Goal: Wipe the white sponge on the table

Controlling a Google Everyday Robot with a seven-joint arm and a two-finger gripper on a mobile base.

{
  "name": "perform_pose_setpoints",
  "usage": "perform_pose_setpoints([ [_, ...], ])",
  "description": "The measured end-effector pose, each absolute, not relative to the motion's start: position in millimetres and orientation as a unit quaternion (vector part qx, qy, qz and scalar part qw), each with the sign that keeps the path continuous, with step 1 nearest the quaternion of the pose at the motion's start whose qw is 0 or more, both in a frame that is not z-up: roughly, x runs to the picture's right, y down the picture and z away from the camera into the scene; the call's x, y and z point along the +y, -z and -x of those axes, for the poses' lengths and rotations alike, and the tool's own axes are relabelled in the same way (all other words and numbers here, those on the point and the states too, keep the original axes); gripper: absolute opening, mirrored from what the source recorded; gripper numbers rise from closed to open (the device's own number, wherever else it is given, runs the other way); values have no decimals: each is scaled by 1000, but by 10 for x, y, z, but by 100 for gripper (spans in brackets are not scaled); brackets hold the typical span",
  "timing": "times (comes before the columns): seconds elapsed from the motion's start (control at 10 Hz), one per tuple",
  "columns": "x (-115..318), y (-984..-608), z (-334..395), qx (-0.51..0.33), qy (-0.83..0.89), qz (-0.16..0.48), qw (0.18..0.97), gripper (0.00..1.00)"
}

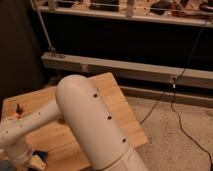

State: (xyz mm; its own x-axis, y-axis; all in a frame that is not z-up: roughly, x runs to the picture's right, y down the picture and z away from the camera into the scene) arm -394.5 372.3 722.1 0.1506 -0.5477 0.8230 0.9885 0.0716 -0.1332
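The white sponge [37, 162], a small cream block with a blue layer on its right side, sits low on the table [116, 102] at the bottom left. My gripper [30, 159] is at the bottom left edge of the view, shut on the sponge and pressing it against the light wooden planks. The thick white arm [90, 122] runs from the bottom centre up and then left, and hides much of the tabletop.
A long orange-red object [15, 116] with a small dark piece [19, 107] above it lies at the table's left edge. Speckled floor [175, 140] with a black cable [172, 107] lies to the right. A metal rail and dark shelving [130, 67] stand behind.
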Motion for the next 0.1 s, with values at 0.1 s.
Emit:
perform_pose_setpoints([
  [0.1, 3671, -7246, 4010, -317, 566, 358, 672, 20],
])
